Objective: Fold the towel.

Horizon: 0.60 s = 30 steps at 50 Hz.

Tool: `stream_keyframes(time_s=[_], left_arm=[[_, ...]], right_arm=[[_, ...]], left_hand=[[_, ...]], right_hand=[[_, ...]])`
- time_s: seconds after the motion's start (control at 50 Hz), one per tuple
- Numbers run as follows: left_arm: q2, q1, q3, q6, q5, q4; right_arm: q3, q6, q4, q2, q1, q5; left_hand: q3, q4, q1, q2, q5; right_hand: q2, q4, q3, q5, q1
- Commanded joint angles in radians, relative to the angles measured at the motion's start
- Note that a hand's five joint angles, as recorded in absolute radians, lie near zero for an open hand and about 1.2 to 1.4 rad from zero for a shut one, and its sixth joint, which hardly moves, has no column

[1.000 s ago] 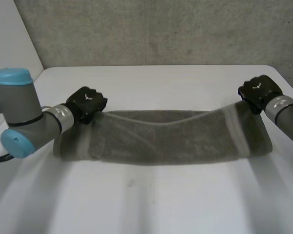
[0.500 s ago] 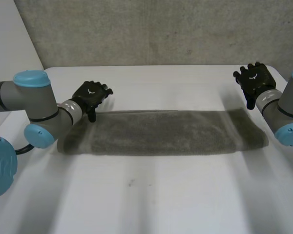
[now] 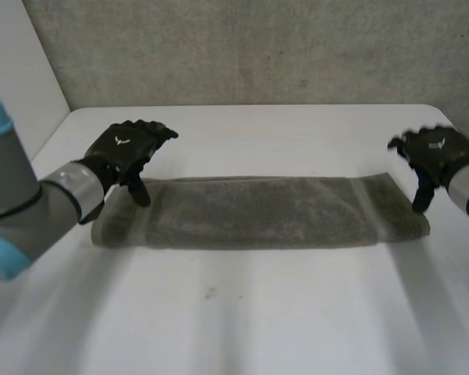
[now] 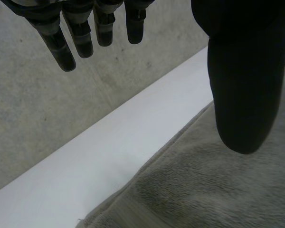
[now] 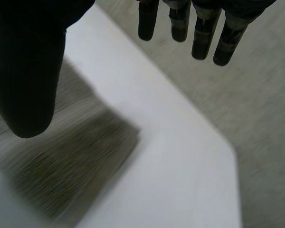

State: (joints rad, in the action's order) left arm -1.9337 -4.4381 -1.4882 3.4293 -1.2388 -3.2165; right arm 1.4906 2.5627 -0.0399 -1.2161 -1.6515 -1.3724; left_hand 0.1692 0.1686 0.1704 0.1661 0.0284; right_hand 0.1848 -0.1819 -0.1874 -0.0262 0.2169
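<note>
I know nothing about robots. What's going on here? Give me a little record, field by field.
towel: grey, folded into a long strip, lying flat on the white table
left hand: open, over the towel's left end, gripping nothing
right hand: open, over the towel's right end, gripping nothing

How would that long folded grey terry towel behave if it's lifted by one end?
Probably floppy: the folded grey terry towel lies limp and flat on the white table, so it would sag. Nothing pins its layers, so the fold may open.
</note>
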Motion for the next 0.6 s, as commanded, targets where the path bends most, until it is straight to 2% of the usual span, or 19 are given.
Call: stream_keyframes(time_s=[0.02, 0.08, 0.2, 0.42, 0.46, 0.58, 0.6], left_arm=[[0.140, 0.002, -0.253, -0.054, -0.051, -0.230], [0.154, 0.002, -0.299, -0.090, -0.083, -0.301], [0.159, -0.001, -0.325, -0.111, -0.107, -0.342], [0.157, 0.000, -0.340, -0.113, -0.107, -0.353], [0.156, 0.000, -0.340, -0.113, -0.108, -0.353], [0.156, 0.000, -0.340, -0.114, -0.108, -0.353], [0.154, 0.000, -0.340, -0.114, -0.108, -0.353]], right_arm=[[0.138, -0.006, 0.033, 0.006, 0.054, 0.096], [0.180, -0.004, 0.112, 0.035, 0.076, 0.128], [0.198, -0.027, 0.238, 0.128, 0.084, 0.125], [0.177, -0.085, 0.288, 0.182, 0.114, 0.127], [0.166, -0.091, 0.288, 0.197, 0.121, 0.127], [0.148, -0.091, 0.287, 0.218, 0.122, 0.131], [0.145, -0.093, 0.287, 0.224, 0.125, 0.130]], left_hand=[[0.009, 0.010, 0.008, 0.012, -0.025], [0.012, 0.013, 0.011, 0.015, -0.022], [0.009, 0.010, 0.008, 0.012, -0.025], [0.009, 0.010, 0.008, 0.012, -0.025], [0.006, 0.007, 0.005, 0.009, -0.028], [0.005, 0.006, 0.004, 0.008, -0.028], [0.005, 0.006, 0.004, 0.008, -0.028]], right_hand=[[0.225, -0.228, -0.223, -0.209, 0.193], [0.387, -0.390, -0.384, -0.371, 0.355], [0.478, -0.481, -0.475, -0.462, 0.446], [0.661, -0.663, -0.658, -0.645, 0.628], [0.833, -0.836, -0.830, -0.817, 0.801], [0.969, -0.972, -0.966, -0.953, 0.937], [1.065, -1.068, -1.062, -1.049, 1.033]])
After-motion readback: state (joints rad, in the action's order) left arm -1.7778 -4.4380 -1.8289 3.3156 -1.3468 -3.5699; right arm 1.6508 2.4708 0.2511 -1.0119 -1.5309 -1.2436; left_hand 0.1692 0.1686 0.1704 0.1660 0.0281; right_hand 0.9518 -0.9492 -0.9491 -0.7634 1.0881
